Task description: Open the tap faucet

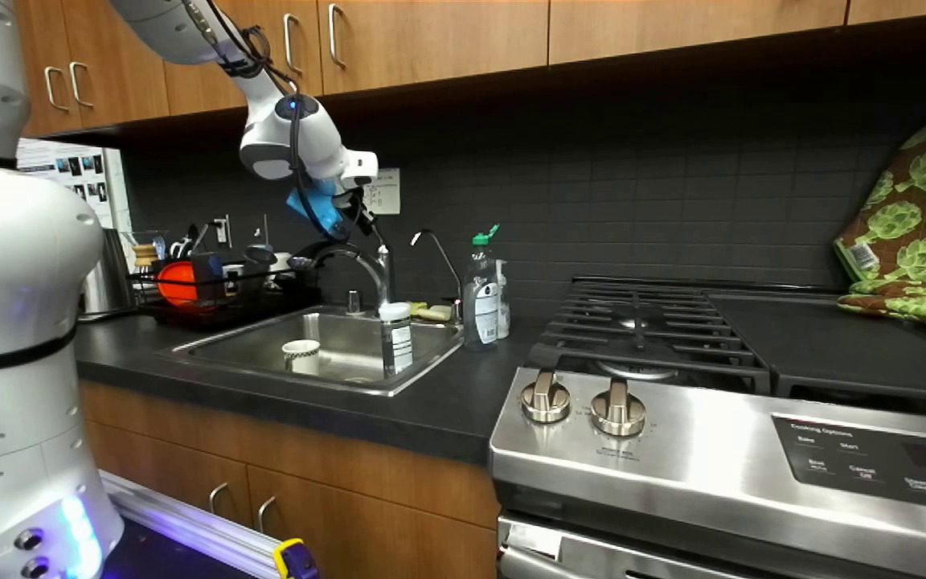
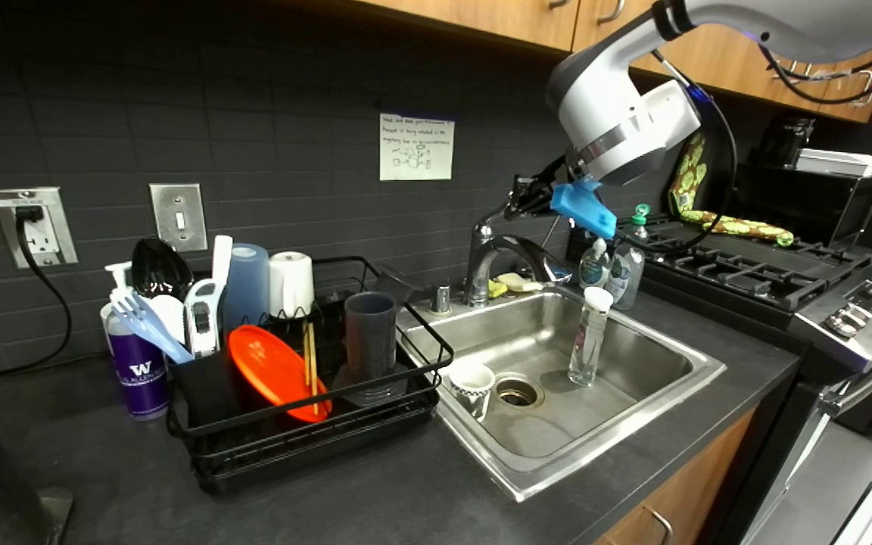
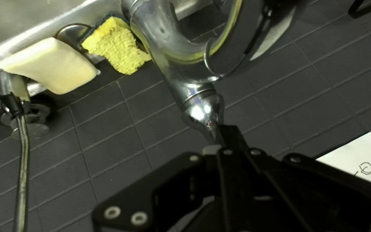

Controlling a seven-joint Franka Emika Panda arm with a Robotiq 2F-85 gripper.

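dark tiled wall point(image 2: 292, 151) backed sink point(image 2: 614, 425). tap faucet point(image 2: 478, 265) stood at sink's far edge. claw point(image 3: 230, 129) was narrow, nothing seen between, at faucet's lever point(image 3: 215, 133), presumably for pushing rather than pinching; couldn't tell contact. bottle point(image 2: 589, 344) stood right of cup point(image 2: 472, 386) in sink, perhaps awaiting water.

two faucets, one sink point(image 2: 595, 409), one stove point(image 1: 704, 426)

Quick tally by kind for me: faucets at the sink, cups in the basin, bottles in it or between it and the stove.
Faucets: 2 (gooseneck tap faucet, thin arched faucet)
Cups: 1 (checkered cup)
Bottles: 3 (white-capped bottle, green-capped bottle, shorter bottle)
Total: 6
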